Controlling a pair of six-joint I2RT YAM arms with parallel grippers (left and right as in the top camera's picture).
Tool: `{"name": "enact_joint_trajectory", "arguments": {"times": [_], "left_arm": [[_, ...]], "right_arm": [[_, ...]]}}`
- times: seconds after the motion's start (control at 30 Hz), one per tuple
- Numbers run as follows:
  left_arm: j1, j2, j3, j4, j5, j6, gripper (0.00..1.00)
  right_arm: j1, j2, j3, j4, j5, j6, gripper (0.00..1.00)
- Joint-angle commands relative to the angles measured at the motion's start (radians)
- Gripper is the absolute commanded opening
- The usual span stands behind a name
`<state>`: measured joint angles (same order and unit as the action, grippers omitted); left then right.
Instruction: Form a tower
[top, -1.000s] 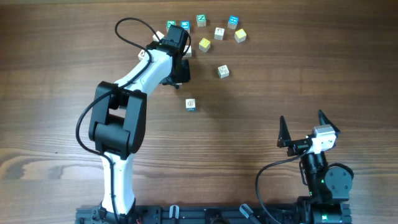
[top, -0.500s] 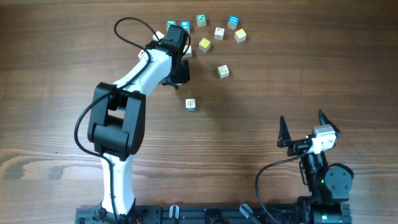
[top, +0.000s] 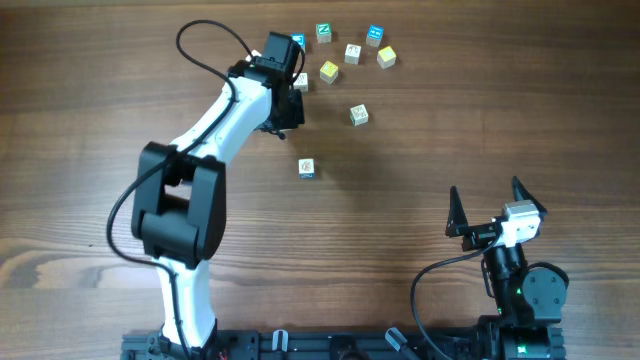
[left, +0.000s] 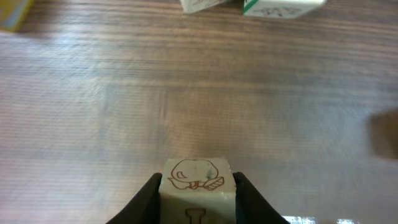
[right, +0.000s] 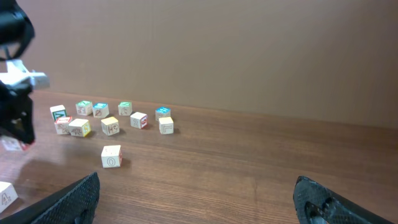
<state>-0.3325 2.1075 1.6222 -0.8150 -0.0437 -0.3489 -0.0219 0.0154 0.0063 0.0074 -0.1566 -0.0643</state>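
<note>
I have the left claw (left: 198, 186) narrowed onto a brown-marked cube (left: 186, 177). In the left wrist view both fingers (left: 148, 200) press against the cube's sides. Its top face carries a brown line drawing, and a brown letter shows below, cut off by the picture's edge. I cannot tell whether this cube sits on the counter (top: 500, 100) or hangs just above it.

The tower (top: 307, 168) stands alone on bare wood. From overhead I see a pale top face with blue trim along one edge, and I cannot tell how many cubes high it is. The left arm reaches past the tower on its left side, so its claw is beyond the tower, a little to the left and apart from it.

Nearest the tower on the far side, to the right, sits an olive-edged cube (top: 358, 114) by itself. The other loose cubes (top: 352, 52) lie scattered farther beyond the tower, with green, blue and yellow trims among them. One white cube lies just beside the left arm's wrist.

The right claw (top: 485, 188) stands spread wide with nothing between its fingers. It is well apart from the tower, to its right and on the near side, above its own base.
</note>
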Motion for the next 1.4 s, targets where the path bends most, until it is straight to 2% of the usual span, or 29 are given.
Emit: {"name": "enact_joint_trajectory", "arguments": {"times": [0.0,0.17,0.37,0.6,0.83,0.93,1.1,1.17,1.37], "left_arm": [[0.004,-0.132,-0.005,-0.081,-0.002,0.003,0.22],[0.004,-0.321,-0.005,-0.228,0.011,0.0,0.23],[0.003,-0.503,-0.005,-0.318,0.066,-0.029,0.24],[0.002,-0.536,-0.012,-0.462,0.097,-0.034,0.25],[-0.03,-0.533,-0.055,-0.45,0.107,-0.033,0.27],[-0.053,-0.523,-0.055,-0.447,0.107,-0.033,0.19],[-0.105,-0.504,-0.056,-0.431,0.107,-0.035,0.15],[-0.13,-0.5,-0.068,-0.423,0.106,-0.079,0.15],[-0.176,-0.5,-0.217,-0.28,0.105,-0.125,0.16]], "right_arm": [[-0.004,-0.008,-0.001,0.005,-0.012,0.015,1.0],[-0.004,-0.008,-0.001,0.005,-0.012,0.014,1.0],[-0.004,-0.008,-0.001,0.005,-0.012,0.015,1.0],[-0.004,-0.008,-0.001,0.005,-0.012,0.014,1.0],[-0.004,-0.008,-0.001,0.005,-0.012,0.014,0.99],[-0.004,-0.008,-0.001,0.005,-0.012,0.014,1.0],[-0.004,-0.008,-0.001,0.005,-0.012,0.014,1.0],[-0.004,-0.008,-0.001,0.005,-0.012,0.014,1.0],[-0.004,-0.008,-0.001,0.005,-0.012,0.015,1.0]]}}
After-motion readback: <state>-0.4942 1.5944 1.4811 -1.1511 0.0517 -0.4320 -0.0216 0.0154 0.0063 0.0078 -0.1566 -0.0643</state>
